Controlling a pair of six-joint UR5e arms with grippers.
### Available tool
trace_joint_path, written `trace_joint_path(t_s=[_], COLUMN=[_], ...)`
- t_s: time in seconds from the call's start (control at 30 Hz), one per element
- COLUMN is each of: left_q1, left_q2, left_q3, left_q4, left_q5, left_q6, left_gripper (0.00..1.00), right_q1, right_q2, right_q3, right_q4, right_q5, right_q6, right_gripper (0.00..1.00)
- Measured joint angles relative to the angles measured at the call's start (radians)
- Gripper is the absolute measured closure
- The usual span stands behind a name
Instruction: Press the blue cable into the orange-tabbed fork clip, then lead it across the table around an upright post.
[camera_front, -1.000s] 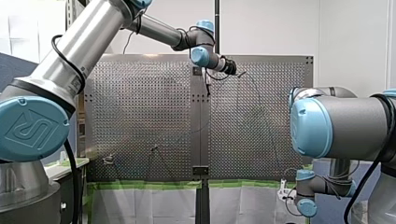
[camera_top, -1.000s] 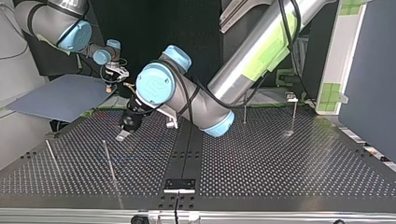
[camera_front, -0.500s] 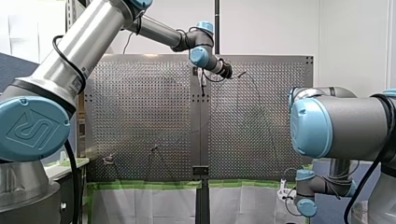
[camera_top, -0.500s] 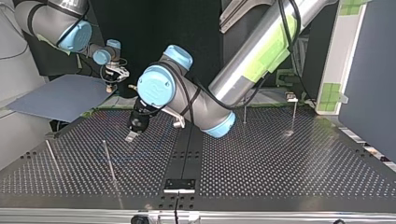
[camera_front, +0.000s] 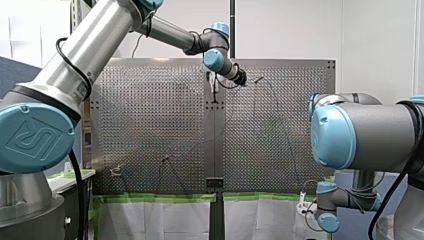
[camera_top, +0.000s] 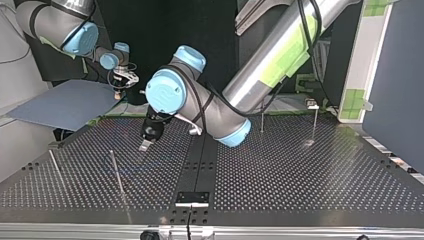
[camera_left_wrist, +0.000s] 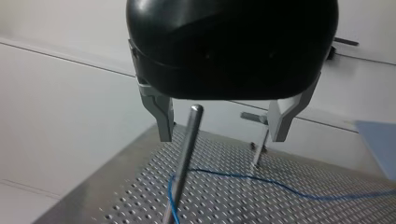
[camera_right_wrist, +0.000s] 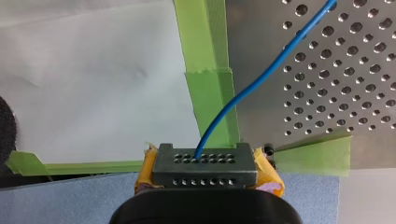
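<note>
Running thin and bright blue, the blue cable (camera_right_wrist: 243, 95) comes out of my right hand (camera_right_wrist: 205, 161), whose yellow pads (camera_right_wrist: 267, 175) are clamped tight on it, crosses a strip of green tape (camera_right_wrist: 208, 88) and goes onto the perforated worktop (camera_right_wrist: 327, 84). In the top view that hand sits at ten o'clock, just off the worktop's edge. My left hand (camera_left_wrist: 221, 137) hangs over the worktop with its metal fingers (camera_left_wrist: 161, 116) well apart, gripping nothing; an upright post (camera_left_wrist: 184, 158) stands between them, nearer one finger. By the post's foot the cable lies loose on the holes, passing near a second post (camera_left_wrist: 259, 149).
</note>
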Motion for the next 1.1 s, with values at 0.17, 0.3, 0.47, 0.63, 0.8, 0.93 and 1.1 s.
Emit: trace_joint_path(t_s=[0.17,0.3,0.47,0.63,0.8,0.93,1.1], left_q1=[-0.001,-0.001,-0.001,0.000,0.000,-0.001,0.000], left_q2=[0.000,0.000,0.000,0.000,0.000,0.000,0.000], left_q3=[0.000,0.000,0.000,0.000,0.000,0.000,0.000], left_q4=[-0.022,-0.025,-0.026,-0.026,-0.026,-0.026,-0.027], left_q5=[-0.043,-0.079,-0.101,-0.104,-0.104,-0.104,-0.104], left_q6=[0.040,0.052,0.054,0.053,0.053,0.053,0.053], left_gripper=[0.00,0.00,0.00,0.00,0.00,0.00,0.00], right_q1=[0.001,0.001,0.003,0.003,0.003,0.003,0.003], right_q2=[0.000,0.000,0.000,0.000,0.000,0.000,0.000], right_q3=[0.000,0.000,0.000,0.000,0.000,0.000,0.000], right_q4=[0.000,-0.001,-0.002,-0.003,-0.003,-0.003,-0.003], right_q5=[0.000,0.000,0.001,0.001,0.001,0.001,0.001], right_q6=[0.000,0.000,0.000,0.000,0.000,0.000,0.000], right_gripper=[1.00,1.00,1.00,1.00,1.00,1.00,1.00])
